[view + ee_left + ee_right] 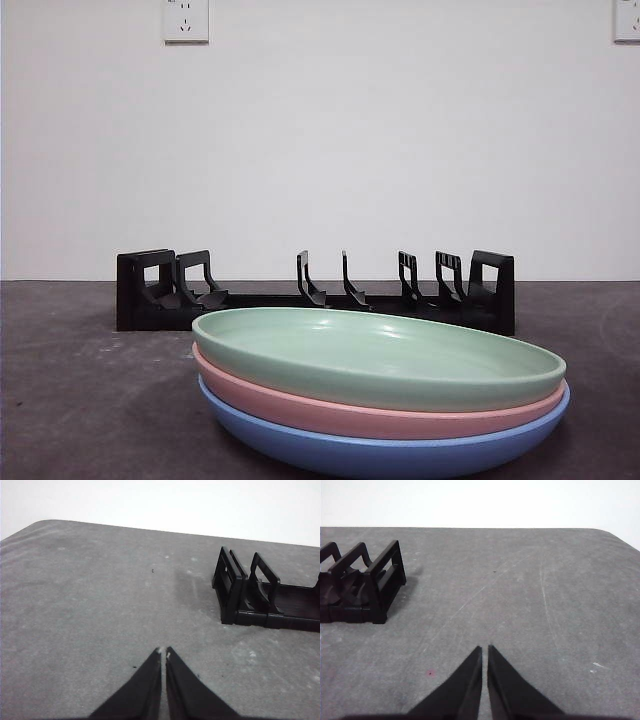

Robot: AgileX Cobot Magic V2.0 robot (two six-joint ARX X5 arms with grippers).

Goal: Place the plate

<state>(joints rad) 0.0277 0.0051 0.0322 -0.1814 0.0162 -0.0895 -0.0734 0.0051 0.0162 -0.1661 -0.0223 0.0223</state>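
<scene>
The green plate (380,355) lies on top of a stack of three near the front of the grey table (70,400): it rests in a pink plate (330,412), which rests in a blue plate (380,455) at the bottom. All three sit nested, rims slightly offset, with the stack tilted a little so its right side stands lower. Behind the stack, and apart from it, a black dish rack (160,295) stretches across the table, its upright dividers empty of plates. On the white wall, two sockets (186,20) show at the top corners; no writing, brand or label can be read on any item.

The left gripper (163,652) hovers over bare table with its jaws drawn together, only a thin slit between the tips, holding nothing; one end of the rack (235,587) lies near it to one side. The right gripper (485,649) is likewise closed to a narrow slit and empty, above bare table, with the other end of the rack (375,587) off to its side. Neither gripper appears in the front view.
</scene>
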